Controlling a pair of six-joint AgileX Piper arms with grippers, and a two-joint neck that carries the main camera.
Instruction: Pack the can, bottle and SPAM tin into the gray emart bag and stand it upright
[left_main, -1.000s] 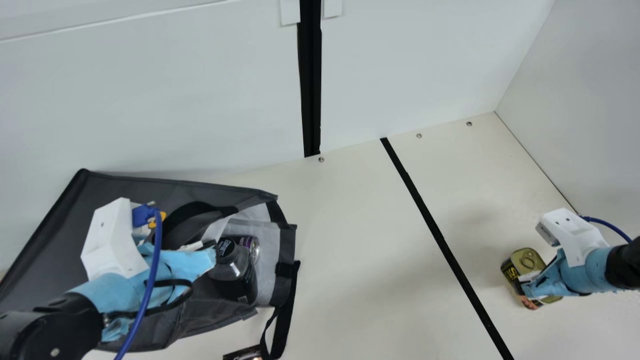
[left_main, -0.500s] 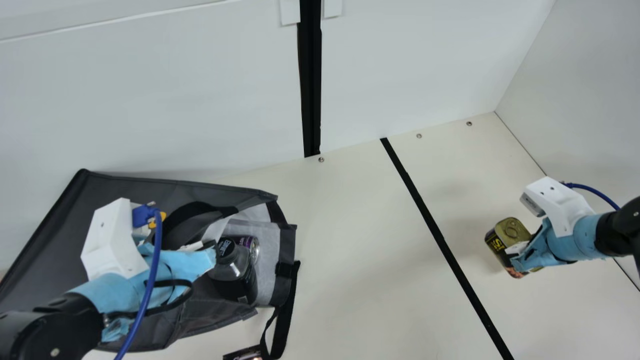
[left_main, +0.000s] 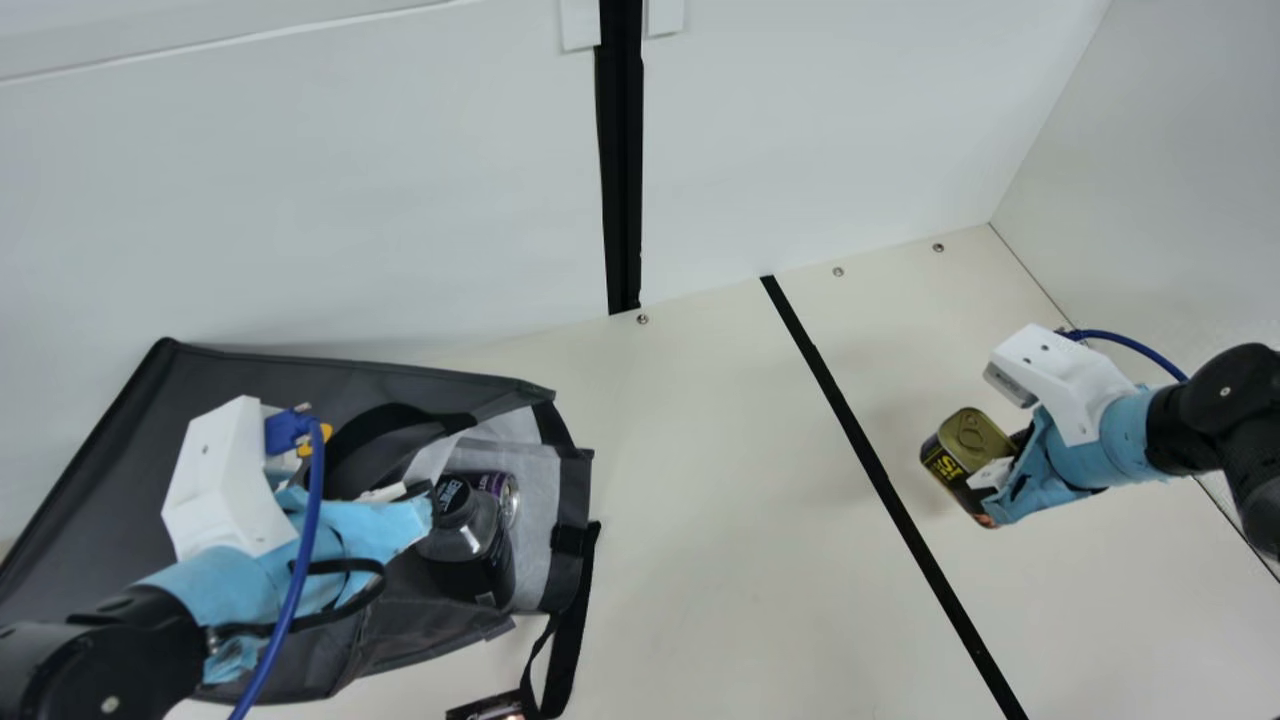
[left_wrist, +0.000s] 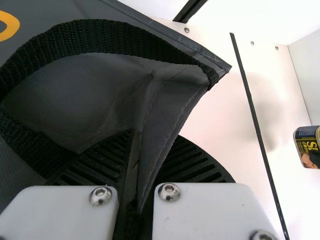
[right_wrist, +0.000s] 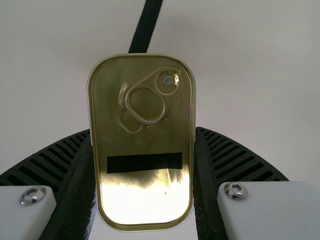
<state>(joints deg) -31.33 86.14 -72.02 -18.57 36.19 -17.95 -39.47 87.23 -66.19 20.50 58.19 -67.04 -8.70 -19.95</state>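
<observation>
In the main view, the gray bag (left_main: 230, 375) lies on its side, with the bottle (left_main: 468, 540) and the can (left_main: 508, 495) together in its open mouth, so we count two of three packed. We hold the SPAM tin (left_main: 965, 438) in our right gripper (left_main: 1000, 478), well apart from the bag and seemingly clear of the table; we judge that bringing it over, slipping it in and standing the bag upright are left. In the left wrist view, our left gripper (left_wrist: 152, 150) is closed on a fold of the bag's cloth by the strap (left_wrist: 120, 37), and the tin's side shows a dark label with yellow lettering. In the right wrist view, our fingers press the tin from both sides; its gold lid is round-cornered and shiny, with the pull ring lying flat and a dark bar across it.
</observation>
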